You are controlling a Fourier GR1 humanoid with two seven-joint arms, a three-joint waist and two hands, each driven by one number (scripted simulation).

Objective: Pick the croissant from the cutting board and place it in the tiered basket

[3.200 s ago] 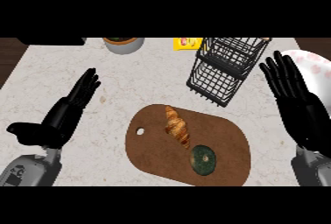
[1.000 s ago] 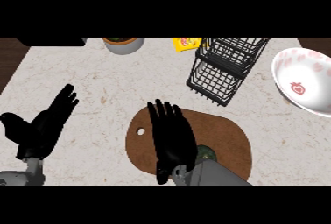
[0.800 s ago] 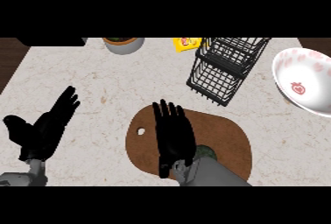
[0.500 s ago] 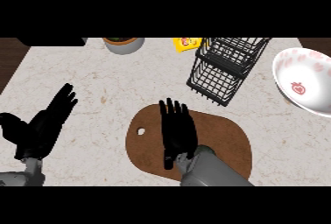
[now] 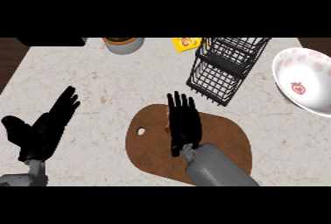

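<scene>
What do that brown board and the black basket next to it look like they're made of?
The cutting board looks like wood: warm, matte brown, with a small hanging hole near one end, though no clear grain shows. The tiered basket looks like thin metal wire with a black coating: an open grid you can see the counter through.

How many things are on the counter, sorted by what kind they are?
Cutting board: 1
Croissant, mostly hidden under the right hand: 1
Wire basket: 1
Bowl: 1
Pot: 1
Yellow packet: 1
Green round item, hidden under the right arm: 1
Total: 7
</scene>
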